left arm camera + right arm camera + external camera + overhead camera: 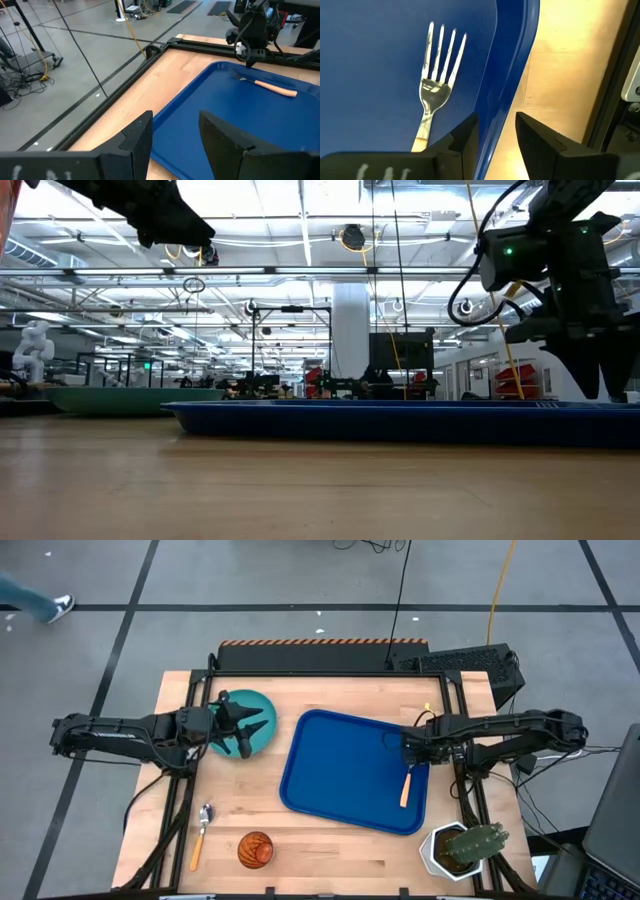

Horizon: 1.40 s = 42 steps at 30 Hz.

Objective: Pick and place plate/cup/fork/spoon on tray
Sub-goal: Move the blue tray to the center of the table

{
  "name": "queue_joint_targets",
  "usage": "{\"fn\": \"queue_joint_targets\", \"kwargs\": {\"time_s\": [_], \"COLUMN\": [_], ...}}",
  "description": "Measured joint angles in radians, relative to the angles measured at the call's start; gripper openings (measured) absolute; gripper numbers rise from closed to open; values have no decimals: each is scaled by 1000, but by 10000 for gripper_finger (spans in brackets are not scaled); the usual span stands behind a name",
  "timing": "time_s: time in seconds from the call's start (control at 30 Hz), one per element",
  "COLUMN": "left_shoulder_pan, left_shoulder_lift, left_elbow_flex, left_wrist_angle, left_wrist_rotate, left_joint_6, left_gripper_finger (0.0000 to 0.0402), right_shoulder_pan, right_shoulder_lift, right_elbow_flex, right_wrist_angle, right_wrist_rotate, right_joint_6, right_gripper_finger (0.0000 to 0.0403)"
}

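Observation:
The orange-handled fork [405, 787] lies flat inside the blue tray [340, 775], near its right rim; its tines [440, 55] show in the right wrist view. My right gripper [408, 747] points down, closed on that rim just beyond the tines. My left gripper [250, 727] hovers open and empty above the teal plate [262, 705], which rests on the table left of the tray. The spoon [200, 833] and the amber cup [255, 850] stand on the table near the front edge.
A white pot with a cactus [465, 848] stands at the front right corner, close to the tray's corner. Black frame rails [190, 790] run along the table's left and right sides. Bare wood lies between the tray and the front edge.

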Motion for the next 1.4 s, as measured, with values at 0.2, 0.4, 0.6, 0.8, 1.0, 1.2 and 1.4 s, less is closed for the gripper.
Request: {"fn": "queue_joint_targets", "kwargs": {"time_s": [0.2, 0.4, 0.6, 0.8, 1.0, 1.2, 1.4], "left_shoulder_pan": [0, 0, 0, 0, 0, 0, 0], "left_shoulder_lift": [0, 0, 0, 0, 0, 0, 0], "left_elbow_flex": [0, 0, 0, 0, 0, 0, 0], "left_wrist_angle": [0, -1, -17, -41, -47, -47, -46], "left_wrist_rotate": [1, 2, 2, 2, 2, 2, 2], "left_joint_6": [25, 27, 35, 35, 34, 28, 28], "left_gripper_finger": [163, 163, 163, 163, 163, 163, 163], "right_shoulder_pan": [32, 45, 45, 45, 45, 41, 17], "right_shoulder_lift": [22, 40, 75, 129, 154, 154, 154], "right_elbow_flex": [0, 0, 0, 0, 0, 0, 0], "right_wrist_angle": [1, 5, 60, 71, 77, 80, 97], "right_wrist_rotate": [2, -1, -3, -15, -28, 15, 53], "right_joint_6": [49, 71, 68, 50, 19, -13, -85], "right_gripper_finger": [121, 121, 121, 121, 121, 121, 121]}}
